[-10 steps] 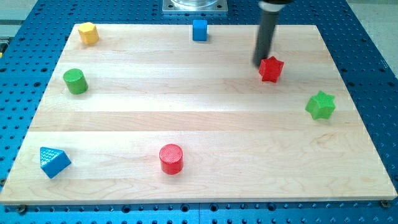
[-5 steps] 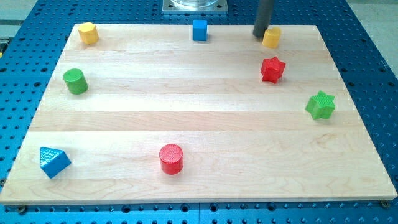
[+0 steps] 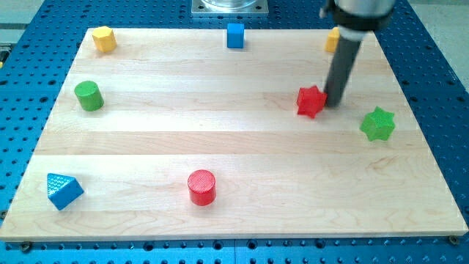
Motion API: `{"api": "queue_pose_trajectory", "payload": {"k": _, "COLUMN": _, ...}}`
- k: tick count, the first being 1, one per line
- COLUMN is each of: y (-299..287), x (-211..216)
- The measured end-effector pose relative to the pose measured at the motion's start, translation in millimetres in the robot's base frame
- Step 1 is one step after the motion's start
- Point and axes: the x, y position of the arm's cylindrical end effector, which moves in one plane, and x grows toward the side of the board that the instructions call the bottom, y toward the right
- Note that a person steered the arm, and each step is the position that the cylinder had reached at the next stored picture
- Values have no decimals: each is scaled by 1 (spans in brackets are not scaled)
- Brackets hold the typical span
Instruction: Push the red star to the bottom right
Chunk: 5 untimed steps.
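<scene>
One rod, no pincer, my tip (image 3: 333, 102) touching red star (image 3: 311, 101), view's right.

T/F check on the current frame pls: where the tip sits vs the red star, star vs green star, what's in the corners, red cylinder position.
1. My tip is at the red star's right side, as the view shows it. True.
2. The red star lies to the view's right of the green star. False: it lies to the green star's left and slightly higher.
3. The blue triangle block sits near the board's bottom left corner. True.
4. The red cylinder stands at the view's top edge. False: it is near the bottom, left of centre.
5. The blue cube is near the board's top edge. True.
</scene>
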Motion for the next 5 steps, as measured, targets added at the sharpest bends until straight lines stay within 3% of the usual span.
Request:
{"api": "queue_pose_trajectory", "payload": {"k": 1, "y": 0, "x": 76}}
{"api": "queue_pose_trajectory", "payload": {"k": 3, "y": 9, "x": -55}}
{"api": "queue_pose_trajectory", "payload": {"k": 4, "y": -20, "x": -39}}
{"api": "queue_pose_trajectory", "payload": {"k": 5, "y": -45, "x": 30}}
